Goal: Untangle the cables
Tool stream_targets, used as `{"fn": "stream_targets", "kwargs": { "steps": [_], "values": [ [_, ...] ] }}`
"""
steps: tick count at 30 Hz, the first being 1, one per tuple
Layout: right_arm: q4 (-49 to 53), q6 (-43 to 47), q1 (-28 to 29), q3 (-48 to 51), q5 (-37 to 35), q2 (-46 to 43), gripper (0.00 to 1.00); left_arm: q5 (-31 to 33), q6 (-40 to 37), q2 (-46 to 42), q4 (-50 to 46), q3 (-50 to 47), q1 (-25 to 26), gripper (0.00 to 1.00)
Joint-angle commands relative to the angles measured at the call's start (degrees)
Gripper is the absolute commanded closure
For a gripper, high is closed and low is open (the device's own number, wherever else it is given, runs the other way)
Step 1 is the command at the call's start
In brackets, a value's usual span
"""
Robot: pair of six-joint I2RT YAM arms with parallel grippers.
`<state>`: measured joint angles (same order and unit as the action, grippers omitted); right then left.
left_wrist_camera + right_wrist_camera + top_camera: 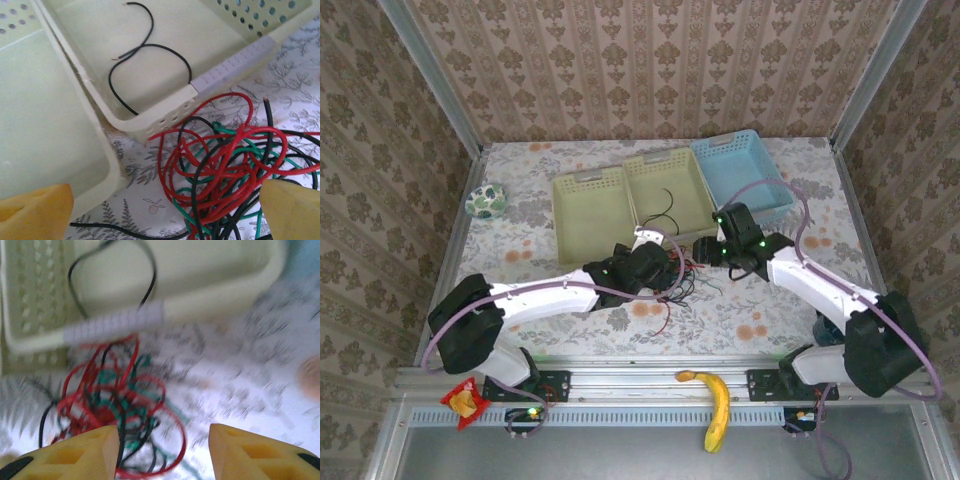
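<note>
**A:** Why three baskets along the back of the table (520, 225)?

**B:** Sorting bins, I'd guess, one per strand. There's a pale green basket (588, 220), a middle basket (665, 158) and a blue basket (750, 180). The middle one holds a single black cable (150, 65), curled loosely on its floor.

**A:** And both arms lean toward the same spot?

**B:** That's where the tangle of cables (225, 165) lies, on the cloth just in front of the middle basket's near wall. Red, green and black strands loop through one another there.

**A:** What are the claws doing?

**B:** The left gripper (165, 215) hangs low at the near side of the knot, its fingers spread wide with nothing between them. The right gripper (165, 440) faces the knot from the other side, also released. Its view is blurred, but its fingers stand apart, with part of the knot showing between them.

**A:** Why are both released?

**B:** Probably so that one can pin the knot while the other pulls a strand. The red loops lie on top, so they look the easiest to take.
</note>
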<state>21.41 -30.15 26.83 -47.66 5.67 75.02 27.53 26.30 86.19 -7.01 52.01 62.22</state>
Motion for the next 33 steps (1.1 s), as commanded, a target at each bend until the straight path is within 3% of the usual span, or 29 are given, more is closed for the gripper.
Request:
{"fn": "stream_targets", "kwargs": {
  "steps": [1, 8, 33],
  "values": [
    [-0.22, 1.94, 1.57, 2.27, 8.02, -3.38, 0.51, -3.58, -3.20, 1.56, 0.12, 2.43, 0.33, 0.04],
    [2.69, 6.09, 2.00, 2.44, 12.67, -2.51, 0.63, -5.73, -3.46, 4.87, -1.33, 3.83, 0.29, 0.06],
    [-0.24, 5.98, -0.48, 1.93, 15.49, 13.21, 0.71, -5.19, -3.51, 13.37, -4.94, 8.07, 0.27, 0.24]
  ]
}}
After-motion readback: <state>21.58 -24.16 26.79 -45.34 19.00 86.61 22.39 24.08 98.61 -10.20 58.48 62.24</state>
